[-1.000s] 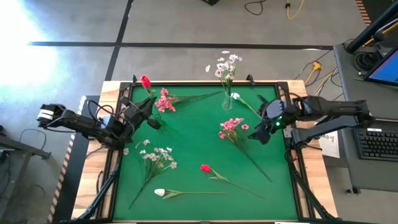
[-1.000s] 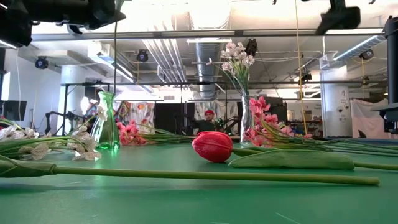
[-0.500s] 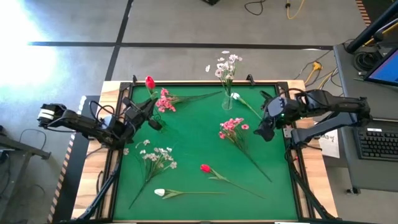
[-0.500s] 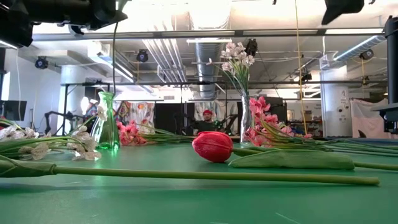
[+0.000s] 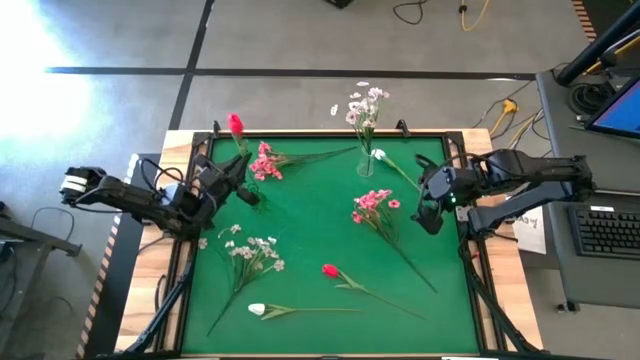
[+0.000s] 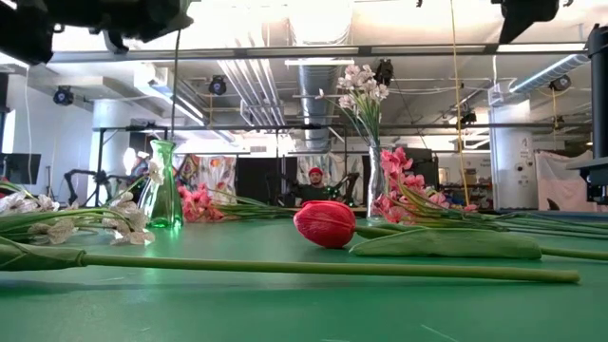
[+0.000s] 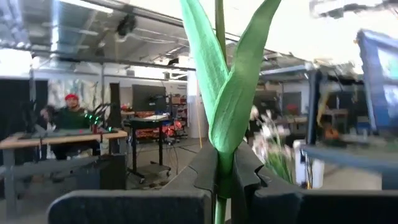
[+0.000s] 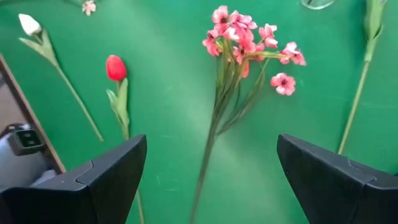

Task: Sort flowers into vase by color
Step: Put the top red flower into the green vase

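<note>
My left gripper [image 5: 240,172] is shut on a red tulip [image 5: 235,123] above the table's far left part; the bud stands above the fingers. In the low view the thin stem [image 6: 176,85] hangs down toward the green vase [image 6: 163,185]; whether its end is inside the vase I cannot tell. A clear vase [image 5: 365,162] at the far edge holds pale pink flowers [image 5: 366,105]. My right gripper [image 5: 428,215] hangs open above the right side, next to a pink flower [image 8: 245,40] lying on the mat. A second red tulip [image 8: 115,67] and a white bud [image 8: 28,23] also lie there. My left gripper pinches the tulip's stem at the base of its green leaves [image 7: 219,180] between its two fingers. The fingers come nearly level from the table's left side and lie across the stem. The tulip stands upright, clear of the table, with its lower stem hanging below the fingers.
Another pink flower [image 5: 265,160] lies at the far left and a white spray [image 5: 250,250] at the near left. A white bud [image 5: 257,310] lies by the near edge, and another white flower [image 5: 380,155] beside the clear vase. A raised frame [image 5: 320,133] borders the green mat.
My right gripper has risen a little and turned at the wrist, staying open. My left gripper has stayed where it was, shut on the tulip.
</note>
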You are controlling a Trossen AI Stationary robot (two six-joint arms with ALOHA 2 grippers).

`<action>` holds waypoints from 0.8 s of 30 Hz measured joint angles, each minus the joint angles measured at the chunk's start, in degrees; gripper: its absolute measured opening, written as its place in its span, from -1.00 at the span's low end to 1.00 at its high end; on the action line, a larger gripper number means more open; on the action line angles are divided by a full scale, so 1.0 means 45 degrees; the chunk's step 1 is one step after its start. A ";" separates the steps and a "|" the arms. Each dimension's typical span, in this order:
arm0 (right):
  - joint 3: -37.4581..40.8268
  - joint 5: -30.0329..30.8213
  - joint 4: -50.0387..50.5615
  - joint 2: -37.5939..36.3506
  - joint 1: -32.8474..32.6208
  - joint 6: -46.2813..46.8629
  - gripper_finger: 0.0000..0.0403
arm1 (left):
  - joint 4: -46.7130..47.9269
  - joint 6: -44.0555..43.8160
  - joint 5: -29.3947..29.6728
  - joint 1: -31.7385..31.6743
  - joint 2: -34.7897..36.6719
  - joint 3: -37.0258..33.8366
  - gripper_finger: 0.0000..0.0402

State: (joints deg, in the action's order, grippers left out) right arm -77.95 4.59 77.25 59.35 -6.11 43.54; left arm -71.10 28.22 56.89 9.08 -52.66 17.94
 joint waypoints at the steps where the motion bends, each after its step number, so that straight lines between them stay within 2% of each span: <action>1: 0.0033 0.0106 -0.0011 0.0005 -0.0009 -0.0107 0.75 | 0.0231 -0.0070 0.0329 0.0021 0.0006 0.0282 -1.00; 4: 0.0088 0.0279 -0.0005 0.0055 0.0000 -0.0446 0.75 | 0.2321 -0.0093 0.1476 0.0142 0.0002 0.1184 -1.00; 9: 0.0231 0.0230 0.0000 0.0108 -0.0010 -0.0561 0.75 | 0.6685 -0.1446 0.1587 0.0167 -0.0005 0.2708 -1.00; 11: 0.0329 0.0238 0.0010 0.0097 -0.0005 -0.0585 0.75 | 0.7692 -0.1895 0.1592 0.0041 -0.0031 0.3082 -1.00; 14: 0.0461 0.0235 0.0010 0.0098 -0.0005 -0.0585 0.75 | 0.7656 -0.1883 0.1621 -0.0115 -0.0034 0.3153 -1.00; 18: 0.0588 0.0235 0.0005 0.0102 -0.0006 -0.0584 0.75 | 0.6849 -0.1857 0.1583 -0.0382 -0.0005 0.2436 -1.00; 24: 0.0646 0.0316 -0.0005 0.0130 -0.0005 -0.0587 0.75 | 0.3864 -0.1429 0.1460 -0.0554 -0.0025 0.0685 -1.00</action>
State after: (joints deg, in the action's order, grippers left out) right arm -75.05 6.01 77.23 59.94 -6.13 40.89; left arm -53.71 21.79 63.46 6.59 -52.78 21.02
